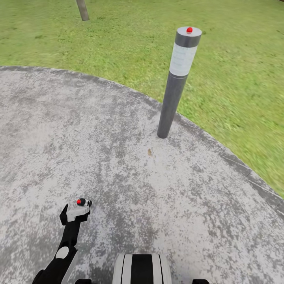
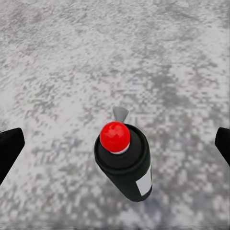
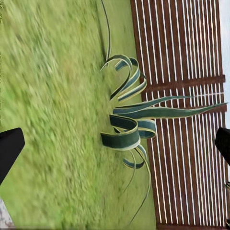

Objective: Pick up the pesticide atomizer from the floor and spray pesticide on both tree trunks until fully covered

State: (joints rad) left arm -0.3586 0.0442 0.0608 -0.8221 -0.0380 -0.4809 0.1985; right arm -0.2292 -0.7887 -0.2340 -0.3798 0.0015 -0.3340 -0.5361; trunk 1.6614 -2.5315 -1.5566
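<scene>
Left gripper [image 2: 115, 146] hangs wide open, empty, straddling the upright spray bottle [image 2: 123, 163] at six o'clock, ready to grab; right gripper [image 3: 115, 146] open, empty

Head camera high, angled forward-down over paved floor [image 1: 118, 165] and lawn [image 1: 130, 43], left wrist camera close above same floor [image 2: 115, 52], right wrist camera sideways toward lawn [image 3: 52, 115] and fence [image 3: 187, 120]

The black-and-white left arm [image 1: 63, 252] reaches forward and down, its black two-fingered left gripper [image 2: 115, 146] spread wide apart.
</scene>
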